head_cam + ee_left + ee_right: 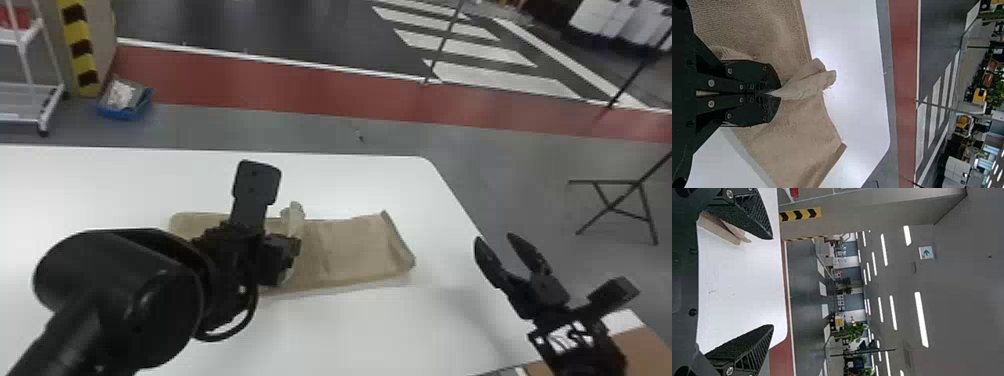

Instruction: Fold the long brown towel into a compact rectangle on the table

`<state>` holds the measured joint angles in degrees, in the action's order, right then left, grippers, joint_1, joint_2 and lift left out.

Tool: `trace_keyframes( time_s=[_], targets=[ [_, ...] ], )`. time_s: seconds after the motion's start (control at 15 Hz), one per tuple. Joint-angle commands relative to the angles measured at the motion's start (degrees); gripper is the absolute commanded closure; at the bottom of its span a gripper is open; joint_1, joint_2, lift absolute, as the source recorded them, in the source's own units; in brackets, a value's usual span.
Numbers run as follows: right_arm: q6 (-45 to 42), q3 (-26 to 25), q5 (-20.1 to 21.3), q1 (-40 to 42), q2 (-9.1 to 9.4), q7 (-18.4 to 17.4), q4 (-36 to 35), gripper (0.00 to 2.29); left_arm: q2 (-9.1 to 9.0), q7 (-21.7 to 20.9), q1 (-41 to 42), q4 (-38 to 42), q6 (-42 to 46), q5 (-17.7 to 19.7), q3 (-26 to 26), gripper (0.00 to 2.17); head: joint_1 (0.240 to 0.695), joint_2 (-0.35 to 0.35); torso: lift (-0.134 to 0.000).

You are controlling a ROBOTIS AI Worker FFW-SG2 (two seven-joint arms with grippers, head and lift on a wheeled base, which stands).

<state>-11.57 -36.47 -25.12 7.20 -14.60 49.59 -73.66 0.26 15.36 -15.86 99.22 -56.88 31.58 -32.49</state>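
The fingers of the left gripper (774,94) are brought together on a pinched ridge (805,83) of the brown towel (355,250). From those fingertips, with twelve o'clock taken as straight ahead in the head view, the ridge is pointed towards twelve, its crumpled tip poking past the far long edge. The rest of the cloth is laid on the white table (350,332), one stretch towards nine o'clock, the other towards three, where it is ended by a hem (397,240). Whether any layers are already doubled cannot be told.

The right gripper (494,240) is held well apart from the towel, at three o'clock, near the table's side edge; its fingers are spread, with nothing between them.

The towel can be judged light, limp and hard to damage, its woven face giving good grip rather than slipping. Little stiffness should be expected: if it is lifted by one narrow pinch, the middle will probably be bunched and the ends dragged. A cleaner hold would be had at the three o'clock end, with the hem taken near a corner, while the ridge is lowered and smoothed flat.
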Motion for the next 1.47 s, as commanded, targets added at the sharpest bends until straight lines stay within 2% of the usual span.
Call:
trace_keyframes(
  time_s=[0.0,0.07,0.13,0.2,0.27,0.4,0.53,0.67,0.73,0.87,1.0,1.07,1.13,1.2,1.33,1.4],
  targets=[
    [-0.95,-0.53,-1.51,0.00,-0.52,0.60,1.59,0.09,-0.41,0.54,-0.49,-3.25,4.89,-0.21,-1.52,1.90,0.695,-0.350,-0.124],
    [-1.30,-0.53,-2.04,0.18,-0.96,1.21,2.47,0.09,-0.41,0.72,-0.67,-4.74,7.88,-0.12,-2.13,1.63,0.695,-0.350,-0.124],
    [-1.30,-0.89,-2.04,0.35,-1.05,1.47,2.82,0.09,-0.41,-0.16,-0.75,-6.59,12.45,0.15,-2.84,0.68,0.695,-0.350,-0.124],
    [-1.47,-0.89,-2.04,0.53,-1.05,1.65,2.82,0.09,-0.41,-1.30,-0.84,-8.08,16.49,0.67,-3.19,0.00,0.695,-0.350,-0.124],
    [-1.65,-0.80,-2.04,0.53,-0.78,2.00,2.73,0.09,-0.41,-2.88,-0.84,-9.22,23.17,1.46,-3.89,0.00,0.695,-0.350,-0.124],
    [-0.77,0.08,-1.86,0.79,0.36,1.91,0.10,0.09,-0.41,-3.76,0.21,-8.87,24.40,1.99,-3.63,0.03,0.695,-0.350,-0.124],
    [1.69,1.93,-0.72,0.88,2.47,0.77,-4.21,0.09,-0.41,-3.76,3.20,-5.36,24.22,1.99,-0.90,0.03,0.695,-0.350,-0.124],
    [9.42,5.00,0.33,1.67,4.67,-2.92,-11.77,0.13,-0.41,-3.67,6.45,1.06,22.64,2.17,2.08,0.03,0.695,-0.350,-0.124],
    [12.41,7.73,0.68,2.81,5.63,-6.44,-16.25,0.19,-0.41,-3.67,7.60,4.49,22.64,2.17,4.02,0.03,0.695,-0.350,-0.124],
    [18.39,13.62,3.06,4.05,7.04,-13.03,-24.07,0.22,4.57,-3.67,9.35,7.91,22.64,2.17,8.24,0.03,0.695,-0.350,-0.124],
    [26.30,20.03,8.86,3.78,9.06,-19.00,-28.82,0.22,10.46,-4.99,11.99,9.94,23.70,1.99,13.33,0.03,0.695,-0.350,-0.124],
    [28.94,23.02,11.85,3.17,9.59,-21.64,-29.70,0.26,12.57,-4.99,12.96,10.29,24.05,1.99,14.83,0.03,0.695,-0.350,-0.124],
    [33.15,25.75,15.01,1.41,9.94,-23.31,-29.70,0.29,14.24,-6.58,14.54,10.38,25.63,1.90,16.67,0.03,0.695,-0.310,-0.124],
    [36.67,27.33,17.21,-0.44,11.08,-23.49,-29.43,0.29,15.38,-10.27,16.82,10.29,29.15,1.82,18.78,0.03,0.695,-0.265,-0.124],
    [40.71,28.91,19.05,-2.46,12.84,-24.19,-28.29,0.39,16.26,-13.61,19.90,10.11,32.49,1.46,21.24,0.03,0.695,-0.176,-0.124],
    [43.00,30.23,19.49,-3.25,12.93,-25.07,-27.68,0.41,16.88,-14.22,20.87,9.76,33.19,1.38,22.39,0.03,0.695,-0.119,-0.124]
  ],
)
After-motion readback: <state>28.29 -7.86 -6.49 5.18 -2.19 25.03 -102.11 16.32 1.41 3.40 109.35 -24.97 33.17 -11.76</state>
